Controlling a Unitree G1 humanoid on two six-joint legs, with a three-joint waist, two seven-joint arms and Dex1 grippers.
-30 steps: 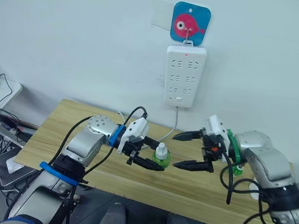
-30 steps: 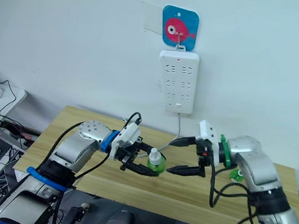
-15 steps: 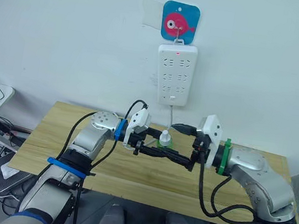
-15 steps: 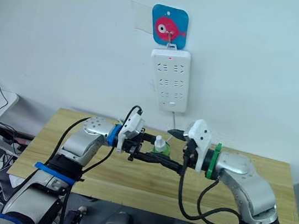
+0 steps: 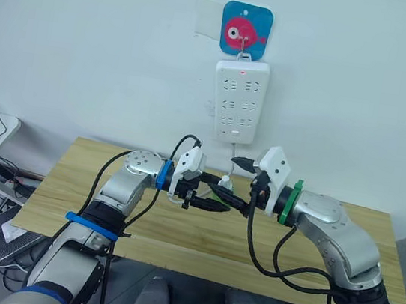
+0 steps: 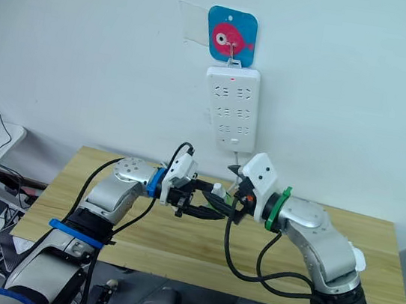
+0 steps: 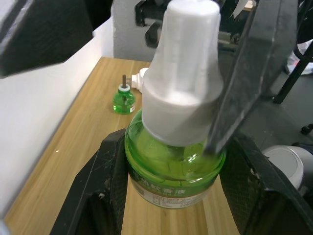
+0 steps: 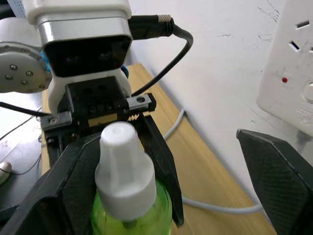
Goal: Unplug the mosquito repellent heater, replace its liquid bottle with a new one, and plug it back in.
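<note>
Liquid bottle | left tool clamps it | right tool spread | left wrist: second bottle on table

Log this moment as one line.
left gripper: shut on green plastic bottle | right gripper: open, fingers either side of its white cap

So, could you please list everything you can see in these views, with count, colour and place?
liquid bottle: one, green with a white cap, held between the left gripper's fingers above the table.
second bottle: one, green, uncapped, standing on the table near the wall.
white object: one, beside the second bottle; what it is I cannot tell.
power strip: one, white, on the wall.
fish hook plate: one, blue and pink, above the power strip.
table: one, light wood.
left gripper: black fingers, shut on the liquid bottle.
right gripper: black fingers, open around the bottle.
</note>
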